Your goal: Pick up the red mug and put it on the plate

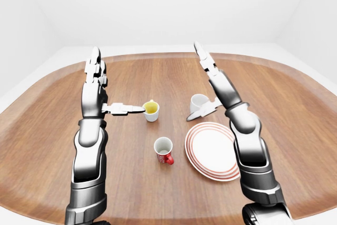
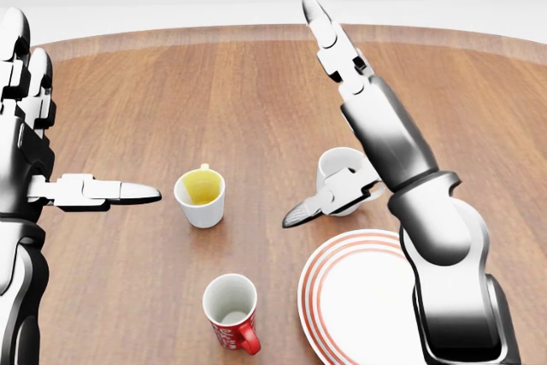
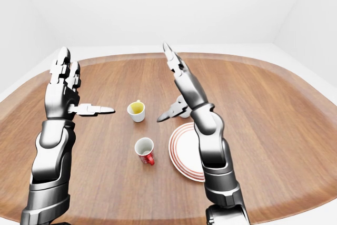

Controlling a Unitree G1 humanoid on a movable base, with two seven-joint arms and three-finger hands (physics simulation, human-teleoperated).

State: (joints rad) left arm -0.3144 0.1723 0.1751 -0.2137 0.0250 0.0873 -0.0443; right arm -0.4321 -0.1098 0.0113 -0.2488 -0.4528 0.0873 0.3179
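mugs, left-eye view: red mug stood upright on the table, just left of the plate. head view: right robot hand and left robot hand spread wide, empty; a descending right forearm risked toppling the white mug. right-eye view: yellow-lined mug sat clear.

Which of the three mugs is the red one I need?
The red mug, lowest in the head view, left of the plate. Its outside and handle are red; the yellow-lined mug and the white mug are white outside.
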